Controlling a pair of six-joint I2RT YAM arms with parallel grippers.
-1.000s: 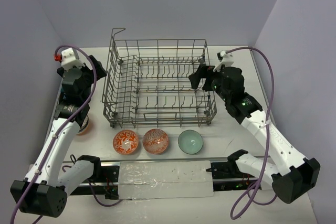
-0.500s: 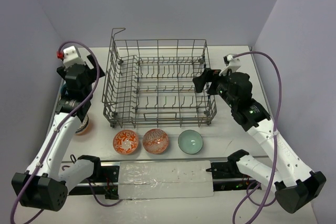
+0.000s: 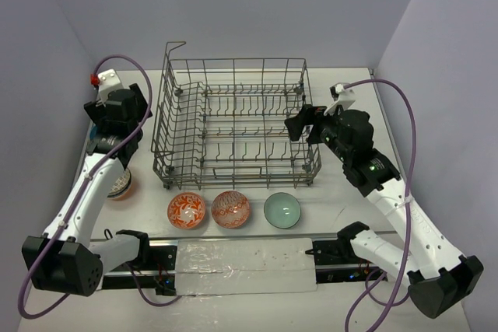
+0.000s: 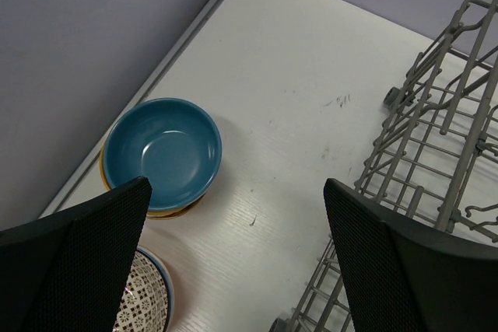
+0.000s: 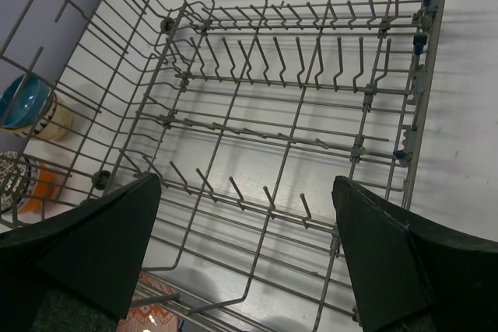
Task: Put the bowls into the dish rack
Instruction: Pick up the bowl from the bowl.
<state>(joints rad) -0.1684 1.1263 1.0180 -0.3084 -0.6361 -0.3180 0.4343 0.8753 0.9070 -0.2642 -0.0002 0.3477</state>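
The grey wire dish rack (image 3: 233, 126) stands empty at the table's middle. Three bowls sit in a row before it: an orange-red patterned one (image 3: 187, 210), a second reddish one (image 3: 230, 208) and a pale green one (image 3: 282, 210). My left gripper (image 3: 128, 106) hovers open left of the rack. In the left wrist view the open gripper (image 4: 236, 192) is above bare table, between the rack (image 4: 436, 138) and a teal-blue bowl (image 4: 162, 149) stacked on another bowl. A blue-white patterned bowl (image 4: 144, 297) lies below. My right gripper (image 3: 299, 124) is open over the rack's right edge, above its tines (image 5: 363, 99).
Grey walls close in the table on the left, back and right. The left-hand stacks of bowls (image 3: 120, 184) sit close to the left wall, partly under my left arm. The arm bases and a white strip (image 3: 245, 258) run along the near edge.
My left gripper has shifted a little down and left, away from the rack's left side. The right arm has swung slightly right, its gripper still over the rack's edge. No bowl has moved.
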